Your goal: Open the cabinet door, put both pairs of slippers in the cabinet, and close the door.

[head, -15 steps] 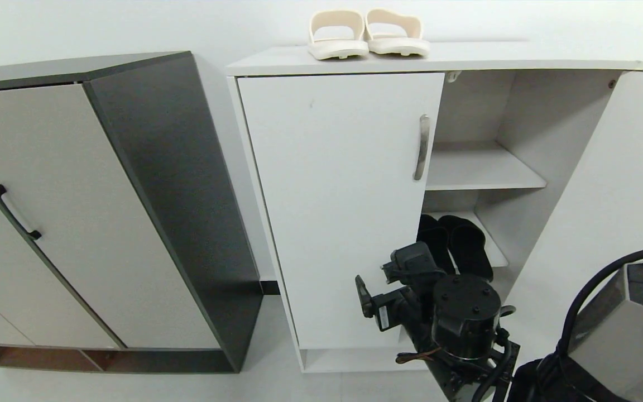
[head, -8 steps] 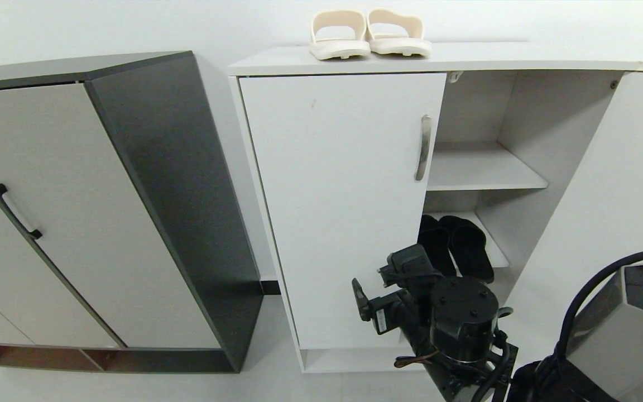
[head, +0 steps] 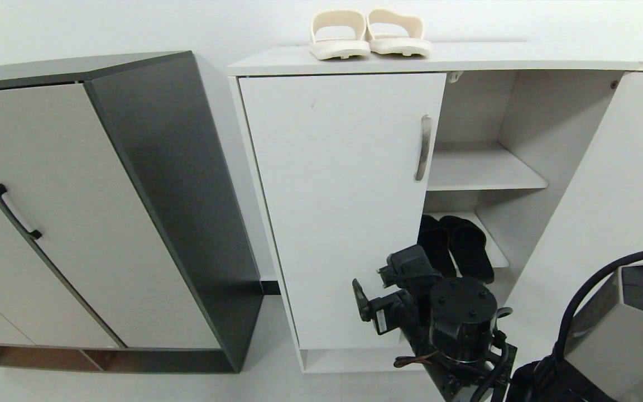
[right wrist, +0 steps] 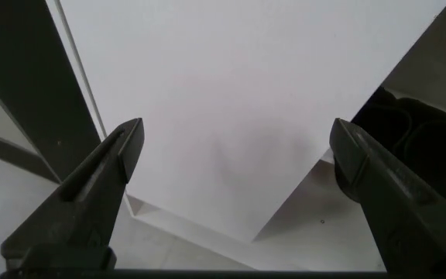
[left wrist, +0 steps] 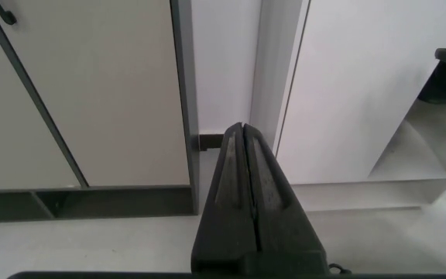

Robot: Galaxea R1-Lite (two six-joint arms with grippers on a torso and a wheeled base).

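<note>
No shift since the earlier frame; both arms stay put. Two cabinets, dark cabinet (head: 132, 195) left, white cabinet (head: 344, 212) right with one door (head: 606, 195) open; two slipper pairs, cream pair (head: 370, 33) on the white cabinet's top, black pair (head: 455, 245) on its lower shelf (head: 497, 258). Left claw (left wrist: 244, 136) clenched empty, low before the gap between the cabinets; right claw (right wrist: 235, 143) released, black pair just right of it, cream pair well above.
</note>
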